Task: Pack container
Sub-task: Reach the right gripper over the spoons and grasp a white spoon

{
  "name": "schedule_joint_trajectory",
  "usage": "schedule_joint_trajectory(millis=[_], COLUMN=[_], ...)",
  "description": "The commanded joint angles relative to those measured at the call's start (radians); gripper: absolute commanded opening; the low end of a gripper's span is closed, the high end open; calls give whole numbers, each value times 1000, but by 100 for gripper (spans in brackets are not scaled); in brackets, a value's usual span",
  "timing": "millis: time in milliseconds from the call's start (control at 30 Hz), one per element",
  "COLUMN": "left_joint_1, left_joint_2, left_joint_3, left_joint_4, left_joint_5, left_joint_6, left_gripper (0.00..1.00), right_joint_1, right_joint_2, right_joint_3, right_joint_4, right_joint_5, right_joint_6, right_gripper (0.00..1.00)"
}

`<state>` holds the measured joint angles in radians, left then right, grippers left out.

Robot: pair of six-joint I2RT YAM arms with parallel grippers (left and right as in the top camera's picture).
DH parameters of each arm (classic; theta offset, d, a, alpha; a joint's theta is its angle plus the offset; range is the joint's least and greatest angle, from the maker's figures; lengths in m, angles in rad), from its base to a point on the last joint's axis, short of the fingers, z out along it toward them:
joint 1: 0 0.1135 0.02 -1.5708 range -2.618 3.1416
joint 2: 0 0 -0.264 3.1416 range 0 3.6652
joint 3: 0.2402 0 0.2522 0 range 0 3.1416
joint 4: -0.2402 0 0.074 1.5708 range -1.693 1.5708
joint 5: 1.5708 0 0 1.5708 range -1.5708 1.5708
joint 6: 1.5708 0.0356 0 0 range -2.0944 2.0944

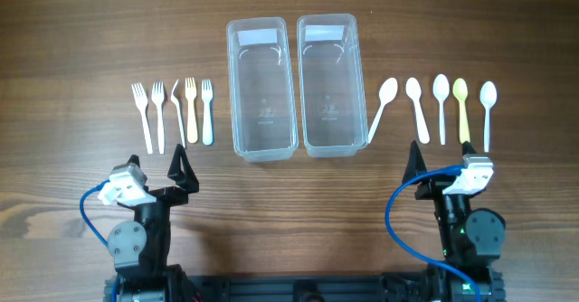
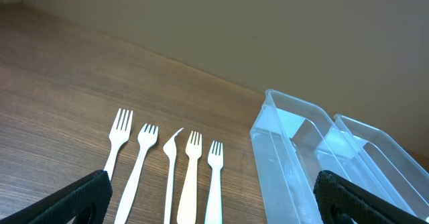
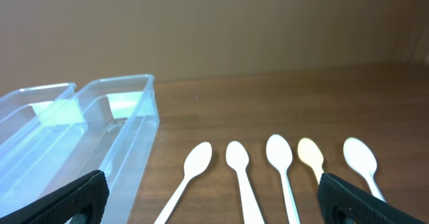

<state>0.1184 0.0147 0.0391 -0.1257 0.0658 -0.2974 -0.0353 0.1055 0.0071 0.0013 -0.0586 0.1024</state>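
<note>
Wooden table (image 1: pixel 72 31): two clear containers (image 1: pixel 262 94) between forks (image 1: pixel 161 112) and spoons (image 1: pixel 441 103); left end effector (image 1: pixel 184 168), right end effector (image 1: pixel 414 165) spread wide, empty

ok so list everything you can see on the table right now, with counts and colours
containers: 2, clear plastic, side by side at the centre
white forks: 4, white, in the row left of the containers, one turned on its side
cream fork: 1, pale yellow, fourth from the left in that row
white spoons: 4, white, in the row right of the containers
yellow spoon: 1, pale yellow, fourth from the left in that row
table: 1, brown wood, under everything
left gripper: 1, black fingers, open, below the forks
right gripper: 1, black fingers, open, below the spoons
</note>
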Motion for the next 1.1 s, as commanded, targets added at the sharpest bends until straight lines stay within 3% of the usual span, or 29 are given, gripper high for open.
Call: schedule_joint_trajectory(millis=[0, 200, 400, 667, 800, 1067], left_joint_1=[-4, -4, -4, -4, -4, -4], left_joint_2=[-2, -2, -2, -2, -2, -2], left_joint_3=[-10, -10, -10, -10, -10, -10], left_joint_4=[6, 7, 6, 6, 7, 6], left_joint_5=[8, 8, 8, 8, 8, 8], left_joint_6=[13, 13, 13, 13, 13, 13], left_gripper=[100, 100, 100, 100, 100, 100], right_joint_1=[5, 3, 3, 3, 3, 0], right_joint_2=[39, 76, 181, 591, 875, 1389], right_joint_3=[-2, -2, 24, 359, 695, 1520], right_joint_4=[2, 43, 232, 264, 91, -612], right_joint_5=[13, 48, 43, 53, 32, 33], right_joint_6=[32, 139, 187, 87, 51, -68], right_gripper=[100, 100, 100, 100, 100, 100])
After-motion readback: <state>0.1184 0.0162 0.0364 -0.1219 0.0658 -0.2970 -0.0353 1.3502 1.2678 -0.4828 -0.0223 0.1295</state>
